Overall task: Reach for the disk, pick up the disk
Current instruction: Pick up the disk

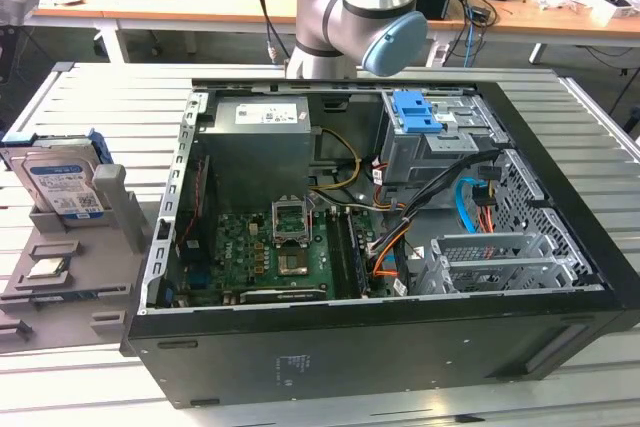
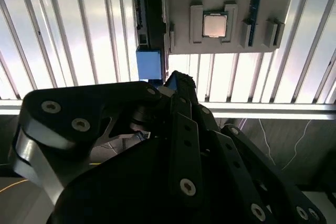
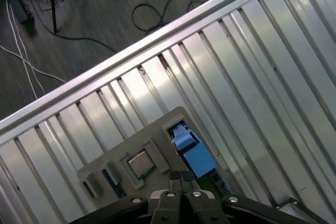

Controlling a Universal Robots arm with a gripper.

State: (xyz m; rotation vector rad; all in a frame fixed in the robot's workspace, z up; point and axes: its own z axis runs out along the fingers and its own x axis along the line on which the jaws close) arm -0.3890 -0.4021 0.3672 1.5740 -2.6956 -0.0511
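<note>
Hanging high with the black linkage gripper (image 3: 181, 179) pressed together, empty (needs spreading before descent). Below, upright at the grey plastic holder's (image 3: 157, 124) edge: the silver-grey, blue-framed rectangular disk (image 1: 58, 179). Best straddle its flat faces, clear of the square silver chip (image 3: 139, 162) beyond.

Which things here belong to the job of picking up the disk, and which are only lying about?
Job: disk, standing in the grey holder; gripper, shut, apart from it.
Lying about: square chip on the holder; open computer case; blue latch plate inside it.
</note>
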